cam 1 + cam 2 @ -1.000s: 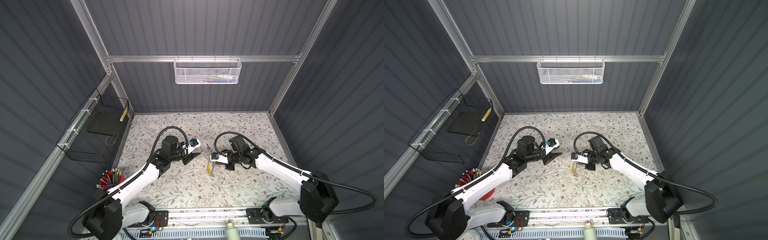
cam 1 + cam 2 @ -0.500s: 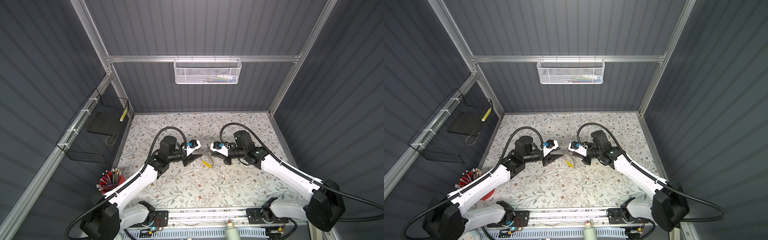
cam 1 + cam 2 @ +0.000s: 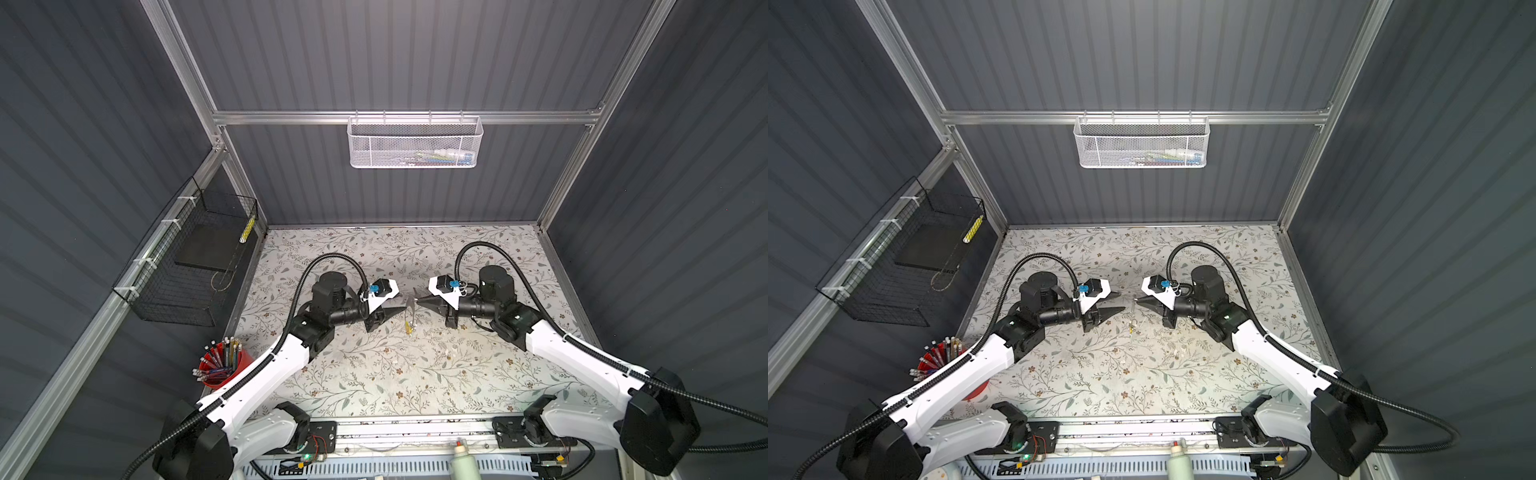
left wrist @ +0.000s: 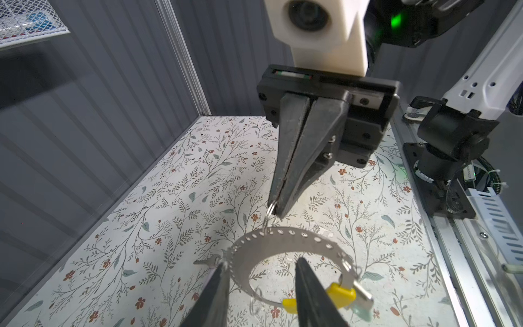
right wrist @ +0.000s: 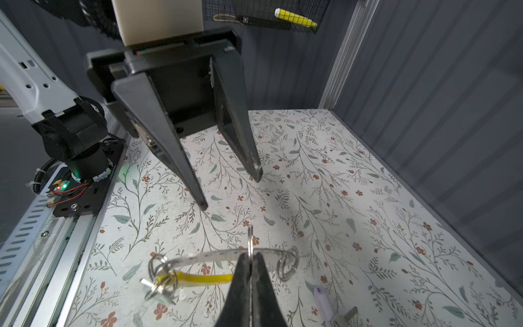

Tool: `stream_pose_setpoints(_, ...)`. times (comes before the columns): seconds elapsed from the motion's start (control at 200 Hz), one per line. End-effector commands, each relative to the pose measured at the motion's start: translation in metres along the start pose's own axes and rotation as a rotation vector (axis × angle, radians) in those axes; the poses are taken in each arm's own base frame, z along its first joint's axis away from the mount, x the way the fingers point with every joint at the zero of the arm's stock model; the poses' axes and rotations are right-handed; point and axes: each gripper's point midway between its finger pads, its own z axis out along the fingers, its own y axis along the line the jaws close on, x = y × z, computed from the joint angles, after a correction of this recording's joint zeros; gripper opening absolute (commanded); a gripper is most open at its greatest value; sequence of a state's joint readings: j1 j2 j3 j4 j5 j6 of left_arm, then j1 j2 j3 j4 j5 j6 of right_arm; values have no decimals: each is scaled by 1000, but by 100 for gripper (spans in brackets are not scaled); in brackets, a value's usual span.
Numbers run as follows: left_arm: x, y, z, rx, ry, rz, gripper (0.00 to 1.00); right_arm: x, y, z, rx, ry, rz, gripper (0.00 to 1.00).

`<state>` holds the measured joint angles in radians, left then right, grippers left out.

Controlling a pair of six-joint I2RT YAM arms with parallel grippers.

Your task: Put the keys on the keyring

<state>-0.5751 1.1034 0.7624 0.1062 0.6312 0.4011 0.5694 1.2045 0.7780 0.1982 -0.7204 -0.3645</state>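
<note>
Over the floral table (image 3: 374, 374) the two arms meet tip to tip in both top views. The right gripper (image 4: 276, 209) is clamped tight on the keyring (image 4: 283, 240), pinching one of its small split rings (image 5: 250, 242), so the loop hangs clear of the table between the two grippers. The left gripper (image 5: 229, 190) stands with its jaws apart, holding nothing, just beside the loop and not touching it. From above the keyring is edge-on, little more than a thin line (image 3: 409, 316), and in the left wrist view the left fingers (image 4: 215, 294) cover part of its lower arc. Close up it is a silvery perforated band bent round, with a yellow segment (image 5: 203, 279) low on it. A blurred bunch of keys (image 5: 158, 287) hangs at the yellow end, and a lilac-headed key (image 5: 322, 300) lies on the table. A silvery key (image 4: 208, 260) is half hidden by a finger, hanging or lying cannot be told. A second ago the right gripper tilted lower towards the table; it is now level, and the left has come nearer.
</note>
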Motion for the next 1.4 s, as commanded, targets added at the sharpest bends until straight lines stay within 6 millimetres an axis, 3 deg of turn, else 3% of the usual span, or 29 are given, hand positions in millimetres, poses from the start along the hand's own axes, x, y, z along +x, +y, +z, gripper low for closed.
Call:
stream_pose_setpoints(0.0,-8,-2,-1,19,-30,-6,39,-23,3,-5,-10,-88,-20,0)
stream_pose_setpoints(0.21,-20,5,5,23,-56,-5,37,-25,6,-7,-15,-105,-19,0)
stream_pose_setpoints(0.55,-35,-5,2,93,-99,-6,34,-32,7,-8,-19,-125,-27,0)
stream_pose_setpoints(0.971,-40,-5,9,103,-108,-10,28,-34,18,-6,-31,-105,-82,0)
stream_pose_setpoints(1.176,-38,-9,12,118,-98,1,22,-35,20,-7,-34,-104,-95,0)
stream_pose_setpoints(1.396,-45,-11,14,137,-113,11,7,-34,21,-4,-38,-98,-98,0)
